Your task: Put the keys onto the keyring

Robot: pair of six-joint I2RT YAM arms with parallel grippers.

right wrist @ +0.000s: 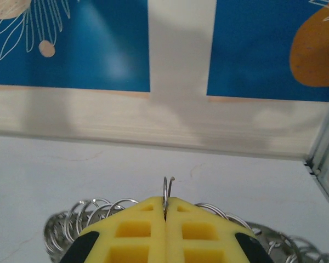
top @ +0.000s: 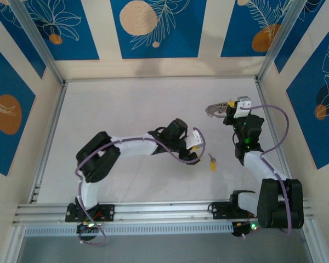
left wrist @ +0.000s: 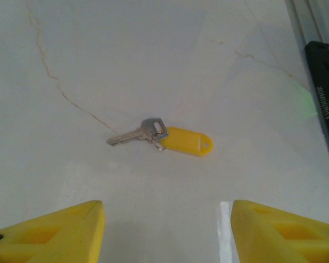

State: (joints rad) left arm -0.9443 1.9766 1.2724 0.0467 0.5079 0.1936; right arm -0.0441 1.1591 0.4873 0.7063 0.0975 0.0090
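Key (left wrist: pixel 136 134) with a yellow tag (left wrist: pixel 189 141) lies flat on the pale table (left wrist: pixel 98 66), near the middle of the left wrist frame. Its blade points left and the tag lies to the right, the two joined by a small split ring (left wrist: pixel 159 144). The left gripper (left wrist: pixel 167 219) hovers short of the key. Its yellow fingers (left wrist: pixel 55 230) sit in the lower corners of the frame, spread wide, with bare table between them and nothing grasped. From above, the key (top: pixel 212 162) lies right of centre, just to the lower right of the left gripper (top: pixel 195 147) and apart from it.

The right gripper (right wrist: pixel 165 211) is clenched. Its yellow pads (right wrist: pixel 137 230) meet at the bottom centre of the right wrist frame, pinching a thin grey wire of the keyring (right wrist: pixel 165 190) that stands upright out of the seam. More wire loops (right wrist: pixel 88 216) fan out low on both sides behind the pads; I cannot tell whether they are one piece with the pinched wire. Past them the table runs up to a pale wall (right wrist: pixel 153 118) with blue panels in the upper half of the frame.

In the overhead view the right gripper (top: pixel 230 111) sits in the upper right of the table. The grey fan of the keyring (top: pixel 213 109) sticks out to its left, well apart from the key. I cannot tell whether that fan touches the table.
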